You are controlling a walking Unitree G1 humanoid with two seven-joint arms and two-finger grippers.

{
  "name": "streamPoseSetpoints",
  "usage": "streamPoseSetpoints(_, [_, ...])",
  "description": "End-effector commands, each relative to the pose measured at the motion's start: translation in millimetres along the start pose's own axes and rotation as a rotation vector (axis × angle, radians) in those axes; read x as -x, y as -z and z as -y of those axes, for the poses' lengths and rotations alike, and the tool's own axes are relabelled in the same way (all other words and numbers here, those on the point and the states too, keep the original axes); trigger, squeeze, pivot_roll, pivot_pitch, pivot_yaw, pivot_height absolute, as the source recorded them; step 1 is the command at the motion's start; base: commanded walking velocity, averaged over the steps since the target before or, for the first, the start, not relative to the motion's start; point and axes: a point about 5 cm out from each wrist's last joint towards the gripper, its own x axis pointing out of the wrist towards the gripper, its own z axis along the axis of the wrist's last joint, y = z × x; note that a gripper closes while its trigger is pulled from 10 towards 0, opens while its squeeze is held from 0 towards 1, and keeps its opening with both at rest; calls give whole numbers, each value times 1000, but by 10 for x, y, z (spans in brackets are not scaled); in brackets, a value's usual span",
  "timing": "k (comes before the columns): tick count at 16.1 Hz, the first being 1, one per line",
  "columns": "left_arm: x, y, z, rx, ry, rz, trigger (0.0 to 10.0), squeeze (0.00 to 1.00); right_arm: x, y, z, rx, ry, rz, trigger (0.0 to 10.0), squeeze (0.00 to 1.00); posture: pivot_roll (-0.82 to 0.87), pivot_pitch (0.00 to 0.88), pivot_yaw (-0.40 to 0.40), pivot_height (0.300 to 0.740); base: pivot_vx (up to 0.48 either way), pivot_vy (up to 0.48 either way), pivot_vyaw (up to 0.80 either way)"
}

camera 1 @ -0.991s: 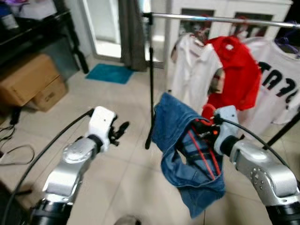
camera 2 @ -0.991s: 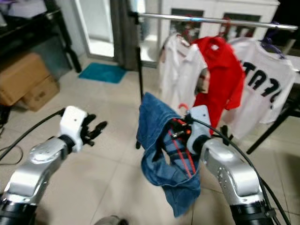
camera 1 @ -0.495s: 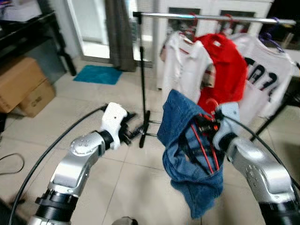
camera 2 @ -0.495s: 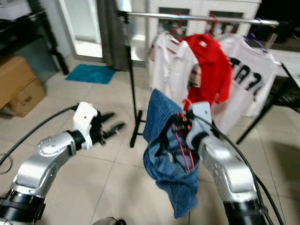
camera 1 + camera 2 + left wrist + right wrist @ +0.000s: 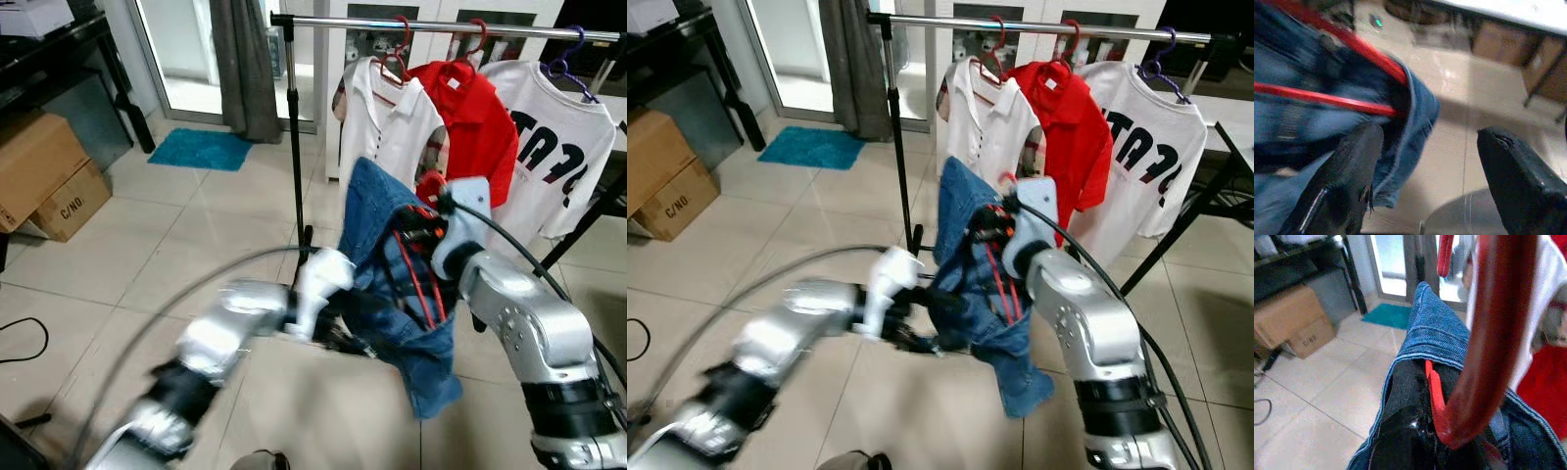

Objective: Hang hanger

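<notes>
A red hanger [image 5: 419,284] carries a blue denim garment [image 5: 392,264] draped over it, and my right gripper [image 5: 419,227] is shut on the hanger near its hook [image 5: 1488,333], in front of the clothes rail [image 5: 441,26]. The denim hangs below the rail, before a white shirt [image 5: 387,117] and a red shirt [image 5: 480,127]. My left gripper [image 5: 345,340], blurred, sits at the denim's lower left edge. In the left wrist view its fingers [image 5: 1347,181] stand wide apart, open, with the denim hem [image 5: 1410,122] and red hanger bars just beyond them.
A white T-shirt with black letters [image 5: 554,137] hangs at the rail's right end. The rack's black upright [image 5: 294,137] stands left of the clothes. Cardboard boxes [image 5: 44,171], a black shelf [image 5: 59,59], a teal mat [image 5: 201,149] and a grey curtain [image 5: 245,59] lie to the left.
My left arm has swung right to the denim's lower edge. The view has shifted, so the rail shows more fully. The right gripper still holds the hanger.
</notes>
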Motion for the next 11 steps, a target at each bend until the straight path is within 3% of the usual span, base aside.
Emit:
streamPoseSetpoints(1, [-6,62,-30,-48,-6,-60,10000,0,21,-167,-28,4,-11,59,10000,0,-166,0,38,740,0,0,0])
streamPoseSetpoints(6, [-178,122,-146,-189,-56,-103,10000,0,25,-230,-127,-20,-37,74,10000,0,-179,0,47,740,0,0,0])
streamPoseSetpoints(7, [-187,105,-148,-191,-55,-80,4980,0,27,-237,-129,-21,-38,73,10000,0,-180,0,47,740,0,0,0])
streamPoseSetpoints(8, [-201,59,-148,-190,-62,-26,1882,0,33,-239,-128,-21,-37,73,10000,0,-180,0,50,740,0,0,0])
streamPoseSetpoints(9, [-216,40,-146,-180,-55,12,0,0,38,-236,-125,-21,-36,70,10000,0,-179,0,49,740,0,0,0])
streamPoseSetpoints(11, [-241,75,-140,-184,-45,8,0,0,38,-230,-126,-23,-36,66,10000,0,-180,0,50,740,0,0,0])
